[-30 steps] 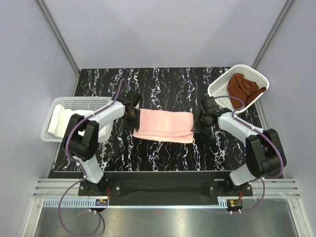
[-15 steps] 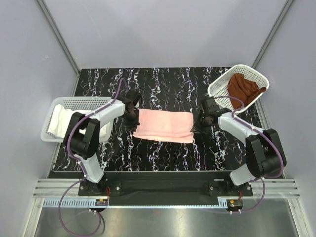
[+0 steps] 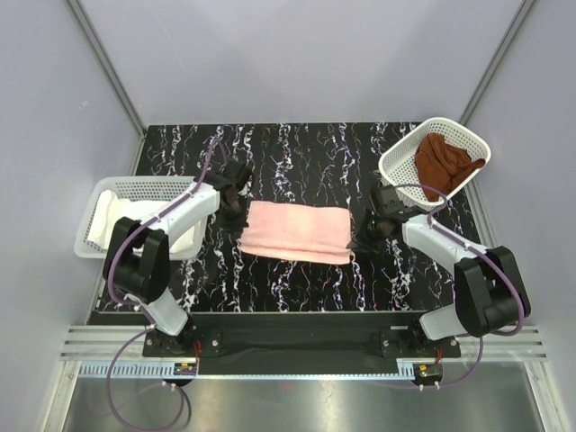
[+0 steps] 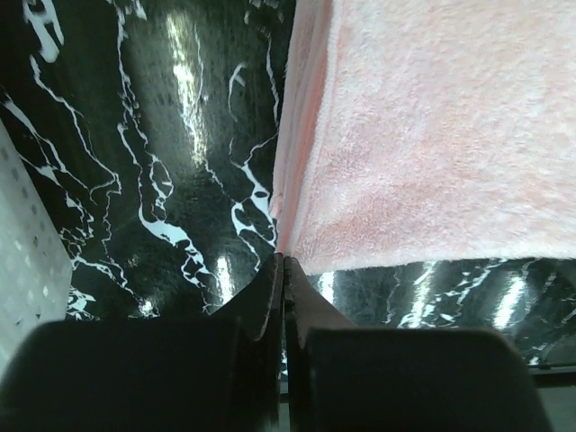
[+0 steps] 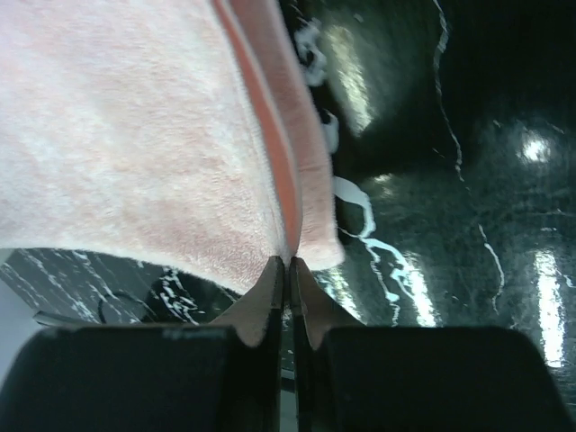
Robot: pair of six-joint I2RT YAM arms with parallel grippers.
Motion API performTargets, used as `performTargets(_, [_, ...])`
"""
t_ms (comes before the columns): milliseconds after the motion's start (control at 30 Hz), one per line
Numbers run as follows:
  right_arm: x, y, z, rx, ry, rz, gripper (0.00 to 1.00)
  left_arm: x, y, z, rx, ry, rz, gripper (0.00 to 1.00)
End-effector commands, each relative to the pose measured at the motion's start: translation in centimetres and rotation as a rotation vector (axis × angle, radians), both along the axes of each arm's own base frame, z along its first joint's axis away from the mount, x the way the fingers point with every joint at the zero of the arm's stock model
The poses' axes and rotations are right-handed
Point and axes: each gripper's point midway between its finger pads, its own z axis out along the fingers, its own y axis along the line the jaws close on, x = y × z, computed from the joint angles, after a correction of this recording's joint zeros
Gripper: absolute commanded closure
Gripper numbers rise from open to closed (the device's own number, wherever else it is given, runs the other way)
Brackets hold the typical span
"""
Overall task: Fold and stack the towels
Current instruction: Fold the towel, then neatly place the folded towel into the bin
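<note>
Pink cloth now meets both grippers. In the last second your left gripper has snapped its jaws fully together at a corner of the towel, where a moment ago they stood partly apart, and the arm has risen slightly. In its wrist view the corner ends right at the fingertips, with the rest of the towel spreading ahead and to the right of them. You cannot tell whether any cloth is actually caught, so treat that hold as unproven. Your right gripper has not changed: its jaws are pinched on the opposite end, the layered edge running straight ahead from the tips. The towel lies flat on the table between the two grippers. You look set to open both grippers again soon. The white towel waits in the basket outside your left gripper, the brown towel in the other basket beyond your right, so stacking is far off.
</note>
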Motion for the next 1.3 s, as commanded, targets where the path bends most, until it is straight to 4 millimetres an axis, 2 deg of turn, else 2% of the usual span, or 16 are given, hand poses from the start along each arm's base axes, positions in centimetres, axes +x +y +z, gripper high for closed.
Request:
performTargets(0, [-1.7,0.1,-1.6,0.033,0.025,-0.011,0.97,-1.0,1.2,-1.8,0.038,0.024,0.002,1.00])
performTargets(133, [-2.6,0.3,-4.0,0.054,0.053,-0.003,0.89,-1.8,1.6,-4.5,0.065,0.084,-0.003,1.00])
performTargets(233, [-2.9,0.6,-4.7,0.065,0.063,0.016,0.83,-2.0,1.8,-5.1,0.080,0.089,-0.001,1.00])
performTargets(267, [-2.9,0.6,-4.6,0.066,0.059,0.019,0.81,-2.0,1.9,-5.1,0.082,0.089,-0.001,1.00])
performTargets(367, [-3.2,0.1,-3.7,0.046,0.049,0.026,0.62,-1.9,2.0,-4.5,0.095,0.104,-0.014,1.00])
performTargets(433, [-2.8,0.0,-2.3,0.033,0.021,0.040,0.57,-0.7,2.2,-3.0,0.118,0.068,-0.009,0.88])
performTargets(467, [-3.3,-0.5,-2.1,0.008,0.040,0.042,0.56,-0.5,2.2,-2.3,0.121,0.059,-0.012,0.69])
performTargets(533, [-2.9,-0.4,-0.9,0.000,0.030,0.058,0.57,1.0,1.7,-0.1,0.104,-0.002,-0.021,0.62])
performTargets(567, [-2.5,-0.3,-0.6,0.003,0.020,0.063,0.57,1.6,1.4,0.5,0.094,-0.023,-0.027,0.56])
performTargets(667, [-1.0,0.7,0.2,0.036,-0.014,0.073,0.60,3.1,0.3,1.6,0.047,-0.078,-0.052,0.51])
performTargets(733, [0.6,1.9,0.7,0.086,-0.072,0.102,0.61,3.4,-1.1,1.1,-0.028,-0.090,-0.088,0.49])
performTargets(867, [1.2,3.0,-1.1,0.123,-0.073,0.141,0.63,2.9,-2.0,-1.4,-0.094,-0.037,-0.113,0.48])
performTargets(967, [0.3,2.1,-4.3,0.084,-0.040,0.133,0.64,2.8,-1.6,-3.4,-0.082,0.005,-0.113,0.45])
performTargets(1100, [-0.6,2.3,-5.7,0.101,-0.051,0.191,0.65,3.1,-1.5,-4.5,-0.091,0.025,-0.103,0.43])
performTargets(1200, [-0.8,2.2,-4.3,0.105,-0.110,0.216,0.63,3.4,-1.1,-4.9,-0.077,0.028,-0.101,0.42])
performTargets(1267, [-0.4,2.0,-2.2,0.101,-0.165,0.219,0.62,3.5,-0.8,-5.2,-0.065,0.031,-0.093,0.42])
